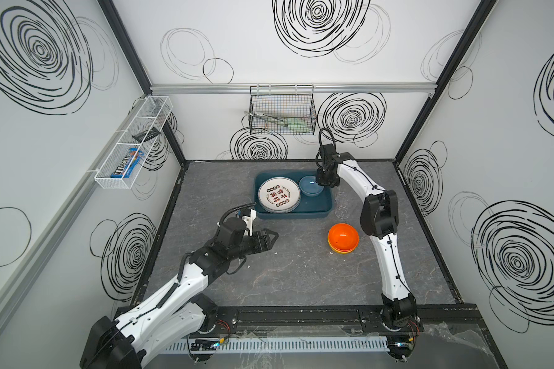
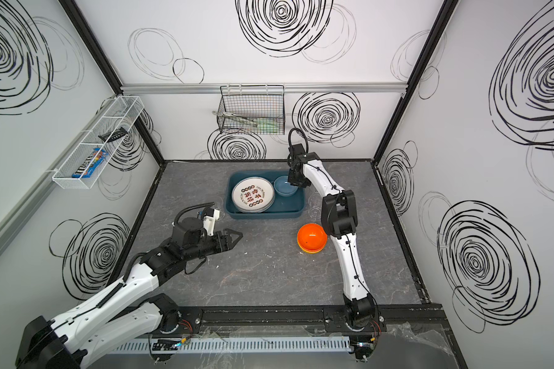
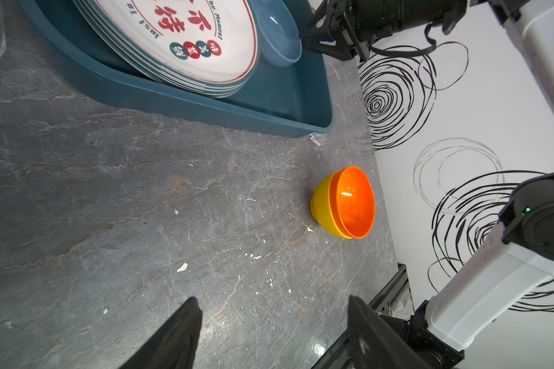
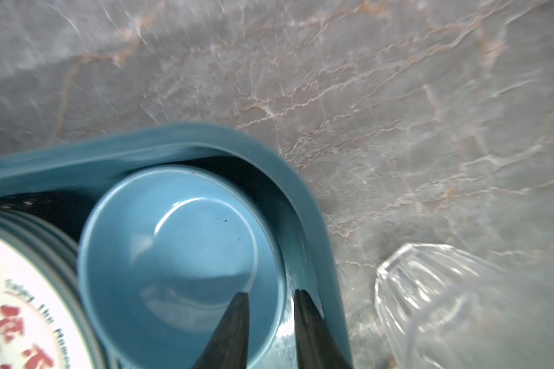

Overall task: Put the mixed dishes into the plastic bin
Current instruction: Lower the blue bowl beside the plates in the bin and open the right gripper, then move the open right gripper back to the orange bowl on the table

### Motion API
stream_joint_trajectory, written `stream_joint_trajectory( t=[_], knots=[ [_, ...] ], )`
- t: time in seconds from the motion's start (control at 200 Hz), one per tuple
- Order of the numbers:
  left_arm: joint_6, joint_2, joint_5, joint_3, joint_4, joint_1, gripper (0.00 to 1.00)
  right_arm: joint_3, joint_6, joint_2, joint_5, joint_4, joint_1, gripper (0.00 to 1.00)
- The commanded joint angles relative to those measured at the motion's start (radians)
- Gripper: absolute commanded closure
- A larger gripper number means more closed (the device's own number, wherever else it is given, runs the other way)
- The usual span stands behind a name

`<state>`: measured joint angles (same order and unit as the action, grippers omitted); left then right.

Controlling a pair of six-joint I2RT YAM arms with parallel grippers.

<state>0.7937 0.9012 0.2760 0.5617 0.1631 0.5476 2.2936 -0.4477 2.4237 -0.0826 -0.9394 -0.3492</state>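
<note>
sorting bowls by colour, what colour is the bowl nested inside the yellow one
The inner bowl is orange, clearest in the left wrist view.

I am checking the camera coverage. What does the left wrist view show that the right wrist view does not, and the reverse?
Only left wrist: an orange bowl nested in a yellow bowl on the table, and the left end effector, open and empty. Only right wrist: how the right end effector straddles the rim of the blue bowl, one finger inside, one outside, and a clear cup up close beside the bin. Both: the bin, with the plates and blue bowl in it, and the table.
</note>
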Motion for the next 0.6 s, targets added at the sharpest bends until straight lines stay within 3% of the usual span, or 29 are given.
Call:
stream_joint_trajectory(
  t=[0.0, 0.2, 0.59],
  knots=[
    [-0.002, -0.017, -0.001, 0.006, -0.02, -0.008, 0.24, 0.021, -0.02, -0.094, -0.029, -0.06, -0.009, 0.7],
    [-0.008, -0.024, 0.005, 0.012, -0.022, -0.009, 0.24, -0.037, -0.015, -0.195, -0.042, -0.07, -0.041, 0.7],
    [-0.049, 0.002, 0.082, 0.033, -0.076, 0.004, 0.24, -0.615, 0.003, -0.639, 0.098, 0.204, -0.081, 0.63]
  ],
)
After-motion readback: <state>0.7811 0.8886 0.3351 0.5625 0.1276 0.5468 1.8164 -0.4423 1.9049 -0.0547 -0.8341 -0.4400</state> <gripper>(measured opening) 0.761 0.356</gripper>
